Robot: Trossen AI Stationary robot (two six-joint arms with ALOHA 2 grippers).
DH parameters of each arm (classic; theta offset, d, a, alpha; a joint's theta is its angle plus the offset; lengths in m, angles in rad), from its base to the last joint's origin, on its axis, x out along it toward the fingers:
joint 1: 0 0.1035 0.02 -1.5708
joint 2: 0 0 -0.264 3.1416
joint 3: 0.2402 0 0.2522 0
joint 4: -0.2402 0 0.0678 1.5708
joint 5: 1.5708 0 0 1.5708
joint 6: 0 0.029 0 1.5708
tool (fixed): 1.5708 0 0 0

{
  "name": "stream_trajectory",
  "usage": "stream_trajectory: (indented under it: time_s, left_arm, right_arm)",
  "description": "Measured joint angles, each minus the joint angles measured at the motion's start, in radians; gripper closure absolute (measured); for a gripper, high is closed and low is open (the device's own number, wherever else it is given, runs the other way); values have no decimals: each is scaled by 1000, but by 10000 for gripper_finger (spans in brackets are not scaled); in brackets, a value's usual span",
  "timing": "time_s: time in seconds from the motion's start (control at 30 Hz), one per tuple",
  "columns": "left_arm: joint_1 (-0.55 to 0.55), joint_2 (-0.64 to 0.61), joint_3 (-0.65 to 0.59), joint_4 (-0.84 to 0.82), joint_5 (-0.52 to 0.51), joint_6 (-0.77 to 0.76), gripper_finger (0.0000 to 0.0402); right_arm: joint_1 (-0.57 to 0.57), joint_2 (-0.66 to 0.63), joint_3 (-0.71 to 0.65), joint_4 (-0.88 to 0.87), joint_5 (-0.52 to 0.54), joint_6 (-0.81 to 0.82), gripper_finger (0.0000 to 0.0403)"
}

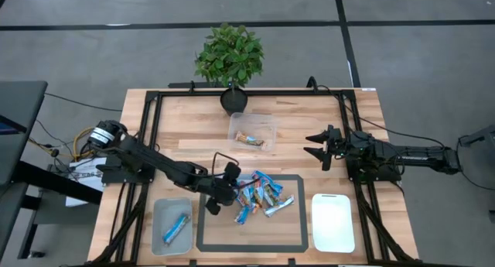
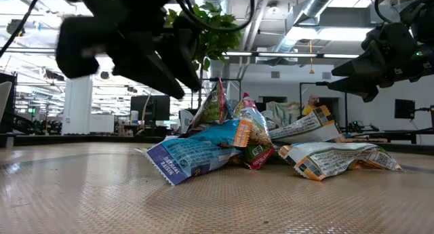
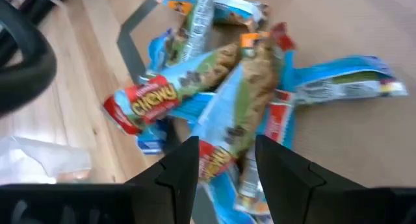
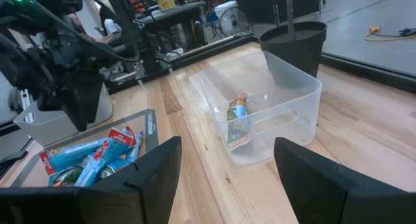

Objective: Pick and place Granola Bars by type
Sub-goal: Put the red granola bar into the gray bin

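Note:
A pile of granola bars [image 1: 261, 194] lies on the grey-bordered mat [image 1: 286, 240]: mostly blue wrappers, some red and green-brown. It also shows in the low view [image 2: 258, 146] and the left wrist view [image 3: 227, 81]. My left gripper [image 1: 230, 183] is open and hovers over the pile's left edge. In its wrist view the fingers [image 3: 224, 165] stand on either side of a green-and-red bar [image 3: 250, 94], above it. My right gripper [image 1: 315, 145] waits open over the table's right half, away from the pile.
A clear bin [image 1: 252, 131] at the far centre holds one bar [image 4: 238, 120]. A bin [image 1: 172, 224] at the near left holds a blue bar [image 1: 177, 229]. A white bin [image 1: 332, 220] sits near right. A potted plant [image 1: 230, 62] stands at the far edge.

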Motion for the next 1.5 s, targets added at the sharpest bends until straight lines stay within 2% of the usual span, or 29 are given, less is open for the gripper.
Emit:
stream_trajectory:
  time_s: [0.23, 0.47, 0.93, 1.23, 1.5]
  left_arm:
    - [15, 24, -2, 22, 1, 65, 258]
    - [21, 82, 42, 47, -72, 96, 249]
    - [19, 86, 57, 27, 21, 92, 205]
    - [19, 125, 56, 53, 2, 140, 202]
    - [22, 152, 56, 89, 46, 145, 204]
  right_arm:
    - [0, 0, 0, -1, 0, 0, 163]
    - [0, 0, 0, 2, 3, 0, 163]
    - [0, 0, 0, 0, 2, 0, 163]
    - [0, 0, 0, 4, -1, 0, 163]
    - [0, 0, 0, 1, 0, 0, 163]
